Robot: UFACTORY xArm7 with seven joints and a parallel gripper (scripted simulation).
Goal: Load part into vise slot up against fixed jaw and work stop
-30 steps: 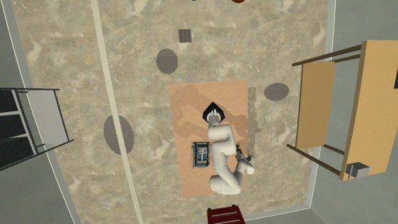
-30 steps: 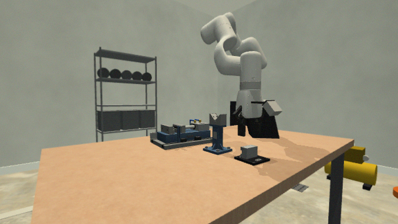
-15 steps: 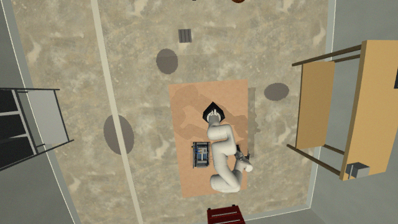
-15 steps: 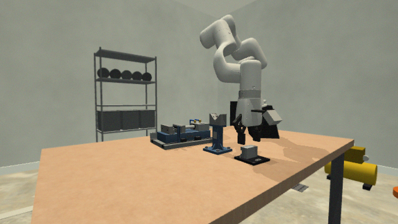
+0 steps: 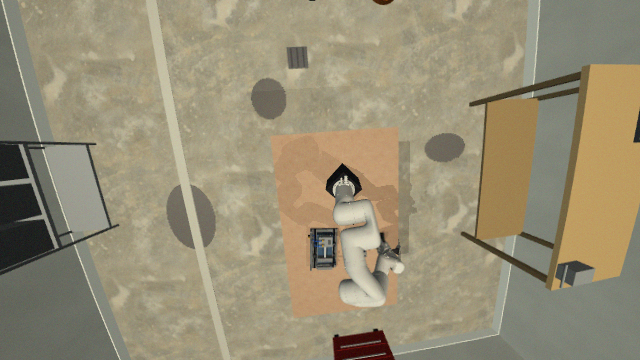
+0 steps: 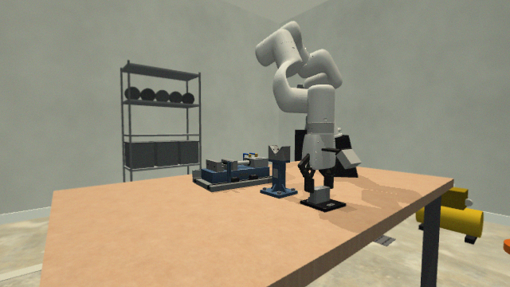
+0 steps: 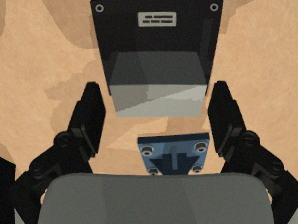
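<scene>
The part is a grey block (image 6: 319,195) resting on the black infeed plate (image 6: 323,205) near the table's right front. In the wrist view the block (image 7: 157,84) lies on the plate (image 7: 157,32) between and a little beyond my fingertips. My gripper (image 6: 317,183) hangs straight down just above the block, its fingers wide open and empty, one on each side; it also shows in the wrist view (image 7: 157,106). The blue vise (image 6: 231,173) stands open to the left, with its jaws and cylinder; it also shows in the overhead view (image 5: 323,248). The blue V-block stand (image 6: 279,171) is between vise and plate.
The V-block's base (image 7: 174,153) lies close behind the fingers in the wrist view. A black box (image 6: 343,156) stands behind the arm. The table edge runs close to the right of the infeed plate. A shelf rack (image 6: 160,119) stands beyond the table.
</scene>
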